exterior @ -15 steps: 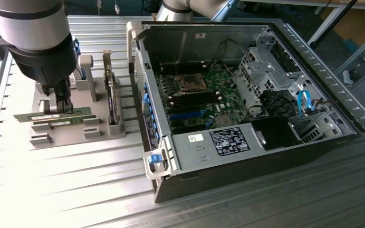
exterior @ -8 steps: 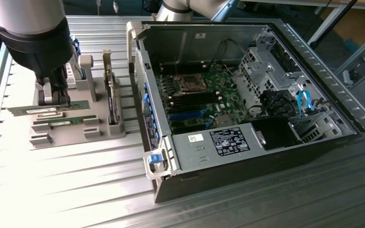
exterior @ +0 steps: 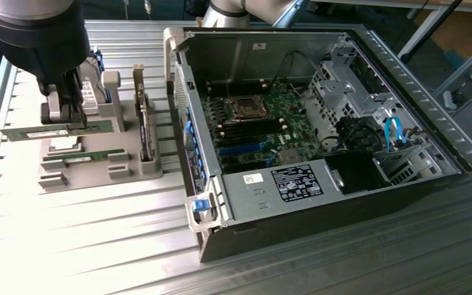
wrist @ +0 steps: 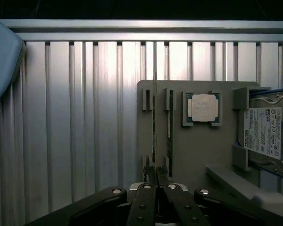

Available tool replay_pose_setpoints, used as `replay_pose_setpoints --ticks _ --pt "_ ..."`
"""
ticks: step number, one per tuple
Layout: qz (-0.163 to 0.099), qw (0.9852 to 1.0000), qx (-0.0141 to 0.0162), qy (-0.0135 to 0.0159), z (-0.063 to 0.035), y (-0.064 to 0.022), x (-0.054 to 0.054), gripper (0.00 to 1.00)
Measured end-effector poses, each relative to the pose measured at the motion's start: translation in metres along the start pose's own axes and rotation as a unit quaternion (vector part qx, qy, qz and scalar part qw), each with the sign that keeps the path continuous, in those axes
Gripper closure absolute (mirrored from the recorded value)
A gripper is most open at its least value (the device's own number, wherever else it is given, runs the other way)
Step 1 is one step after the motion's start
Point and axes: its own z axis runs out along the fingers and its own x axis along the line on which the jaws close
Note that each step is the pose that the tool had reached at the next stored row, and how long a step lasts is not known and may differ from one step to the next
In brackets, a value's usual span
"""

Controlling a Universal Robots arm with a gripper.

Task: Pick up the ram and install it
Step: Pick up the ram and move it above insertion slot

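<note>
Since the claw (exterior: 76, 125) is pressed onto the ram stick (exterior: 35, 133) near its middle, pinching the thin board between its two fingers, the step in hand is judged to be the carrying of the raised stick from the grey rack (exterior: 96, 175) to the case. The stick is seen held level above the rack, on the exterior view's left, well apart from the open computer case (exterior: 318, 184). It is clear of its slot.

For the step to be done well, the stick should be held level and kept raised on the way to the case, so that neither end is caught on the rack's posts. A firm grip is called for, since so thin a board is judged likely to pivot if pinched lightly. The second stick (exterior: 76, 158), in the neighbouring slot, should be left undisturbed, as should the dark card (exterior: 144, 123) standing upright at the rack's edge.

From the wrist view, the ram stick (wrist: 154, 122) is given edge-on as a thin line running out from the claw (wrist: 155, 175), so its centring between the fingers can be checked. The second stick (wrist: 170, 136) is seen parallel and close beside it. A square silver processor (wrist: 203, 107) and a hard drive (wrist: 266, 132) are plainly shown on the rack (wrist: 203, 155). From the exterior view, the stick's full length and the green motherboard (exterior: 252, 123) inside the case are given.
</note>
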Motion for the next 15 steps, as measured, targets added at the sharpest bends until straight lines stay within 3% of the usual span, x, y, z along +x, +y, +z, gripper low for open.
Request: replay_pose_setpoints --ticks 15 --pt "0.000 1.0000 0.0000 0.0000 -0.0332 0.0014 -0.001 0.88"
